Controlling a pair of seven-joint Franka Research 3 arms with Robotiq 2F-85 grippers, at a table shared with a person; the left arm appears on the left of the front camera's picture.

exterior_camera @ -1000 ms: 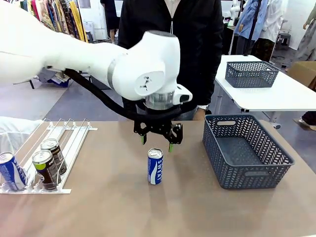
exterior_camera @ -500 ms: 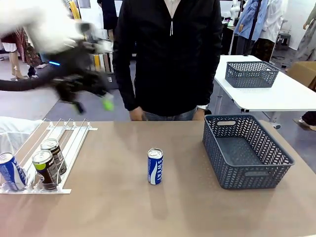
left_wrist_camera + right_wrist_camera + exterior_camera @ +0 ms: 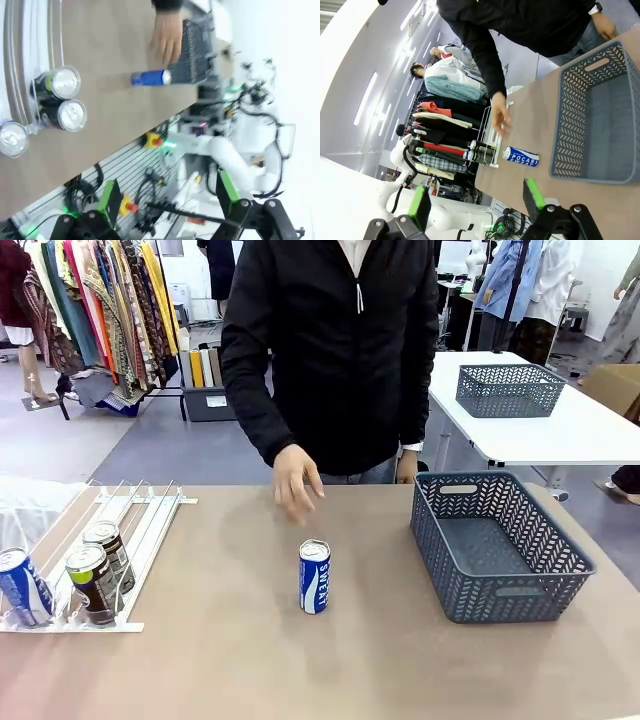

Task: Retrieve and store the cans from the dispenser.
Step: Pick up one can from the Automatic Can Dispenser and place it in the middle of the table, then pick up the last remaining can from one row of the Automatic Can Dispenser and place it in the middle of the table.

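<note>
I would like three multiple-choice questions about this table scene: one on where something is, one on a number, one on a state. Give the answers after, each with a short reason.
1. Where does the single blue can stand?
A. inside the basket
B. on the table, between the rack and the basket
C. in a lane of the rack

2. How many cans sit in the rack?
A. one
B. five
C. three

3. What is the state of the basket?
A. empty
B. full of cans
C. tipped on its side

Answers:
1 B: it stands upright on the bare table, apart from both.
2 C: one blue and two dark ones sit near the front end.
3 A: its floor is bare in the front view and the right wrist view.
</note>
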